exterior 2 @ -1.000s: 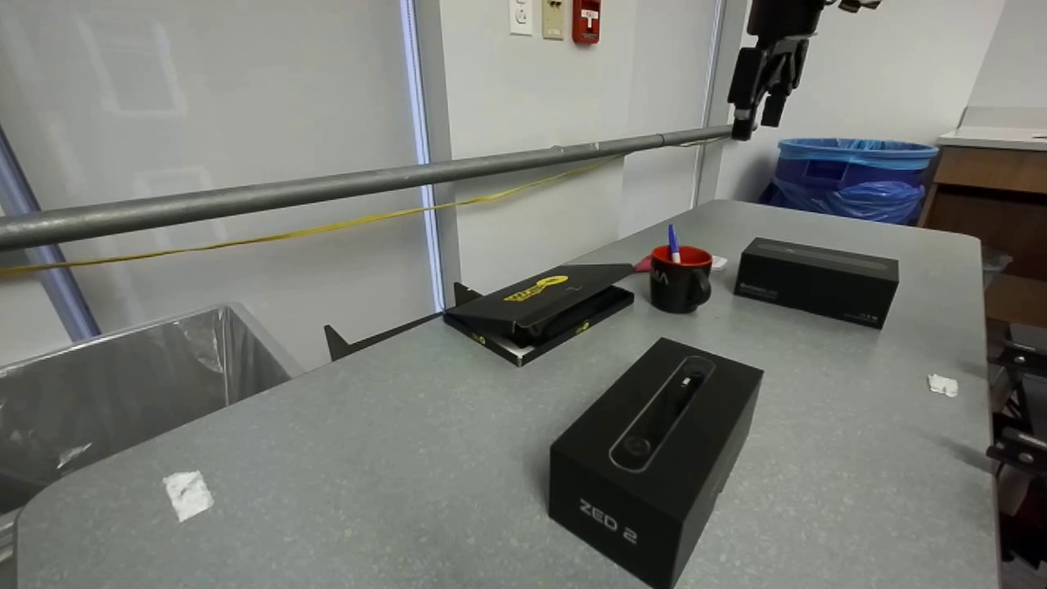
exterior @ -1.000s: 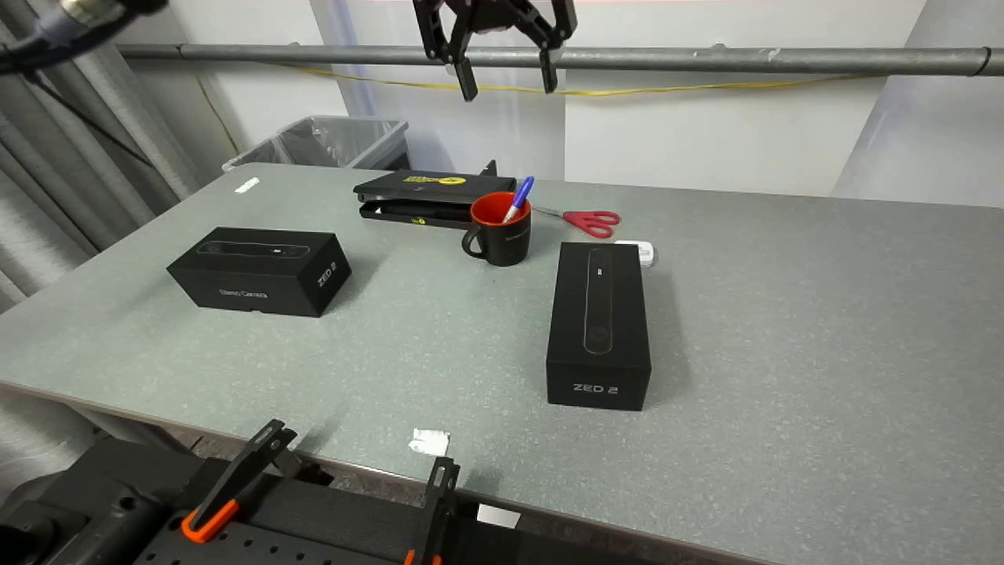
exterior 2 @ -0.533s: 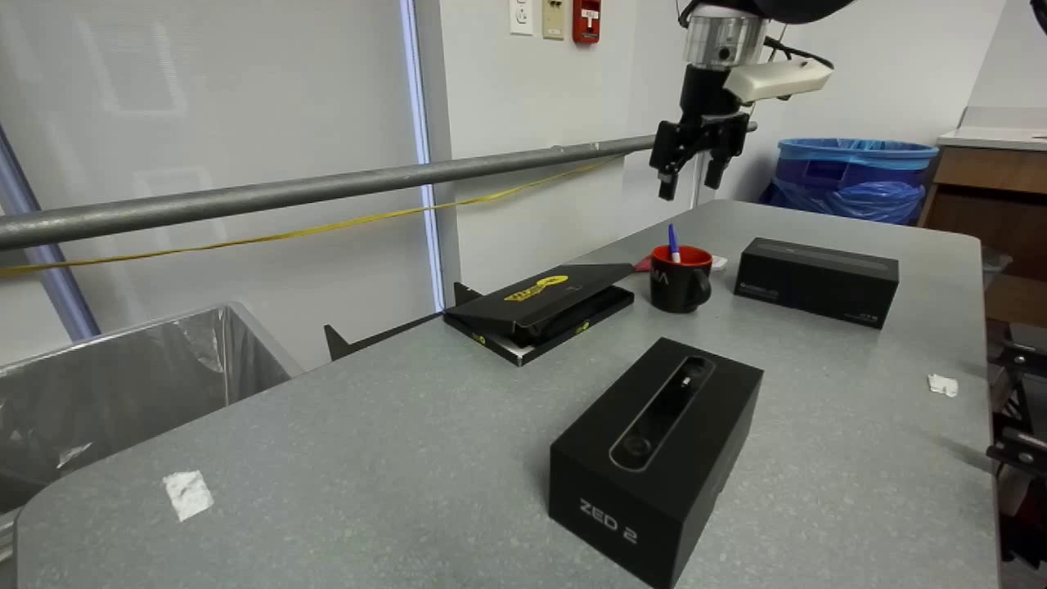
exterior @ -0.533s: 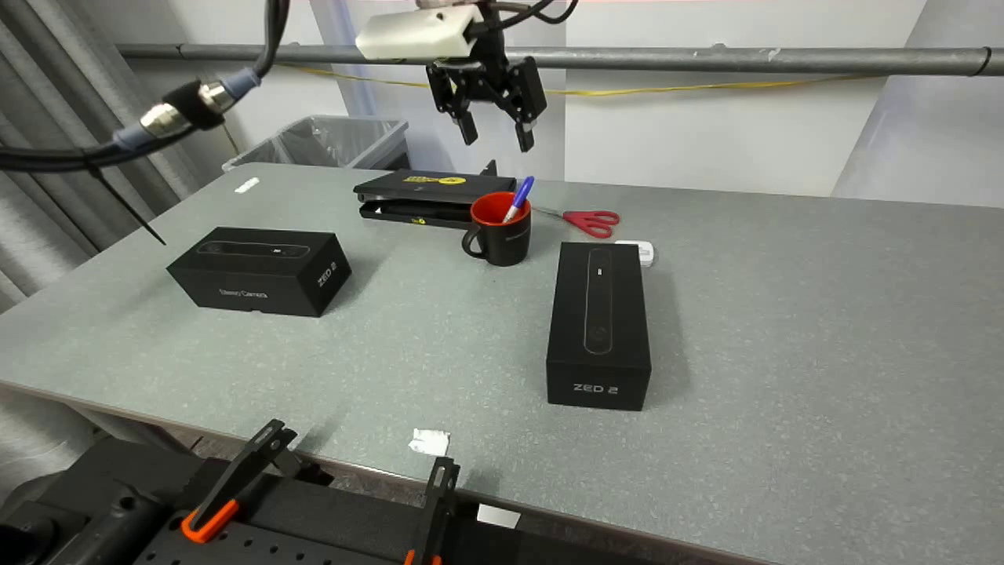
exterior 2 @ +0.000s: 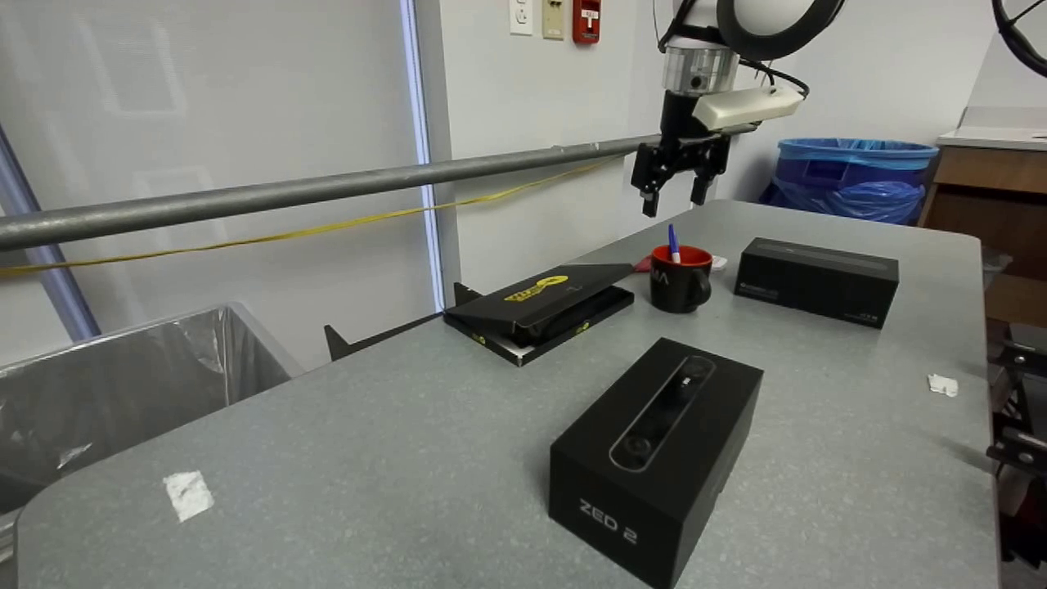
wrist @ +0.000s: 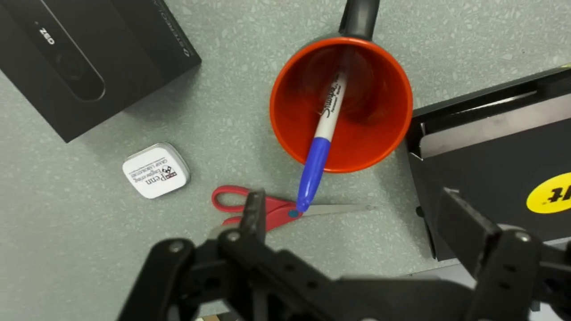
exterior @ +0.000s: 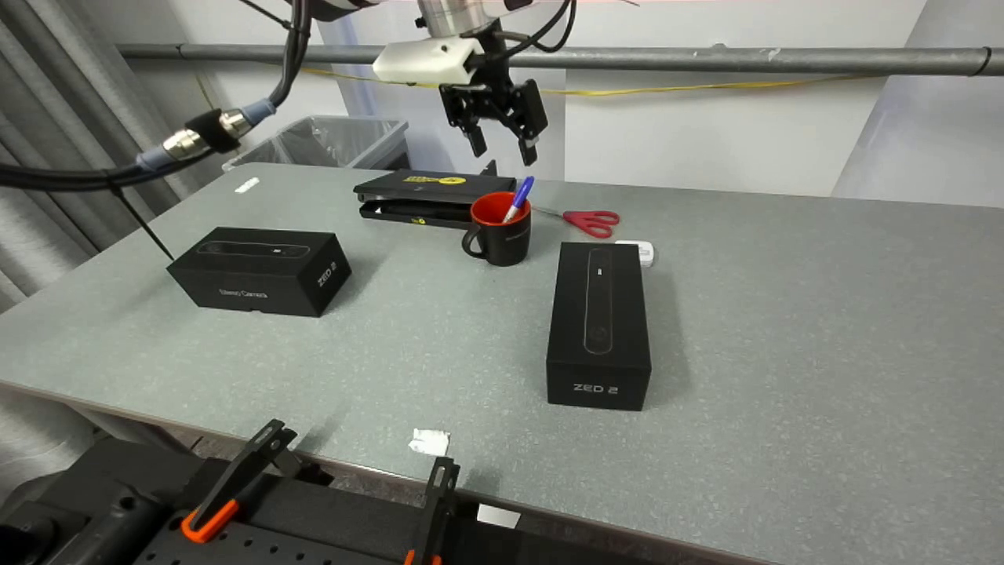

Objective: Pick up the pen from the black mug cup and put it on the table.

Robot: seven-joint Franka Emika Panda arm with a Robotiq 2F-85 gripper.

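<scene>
Pen leans inside your black mug cup — white barrel down in the red interior, blue cap sticking out past the rim. Your jaws stand wide apart and hang above mug and pen, clear of each, in both exterior views; in the wrist view the cap's tip shows between them. The mug is upright on the desk, its handle on the side opposite the scissors. Those lie near it, red grips toward the small white tin, blade toward the flat black case. You have that case just beside the mug — its lid is partly raised. The tin sits near the black ZED 2 box. The second box lies well apart from the first; in an exterior view you see it on the side of the desk nearer the grey curtain.
</scene>
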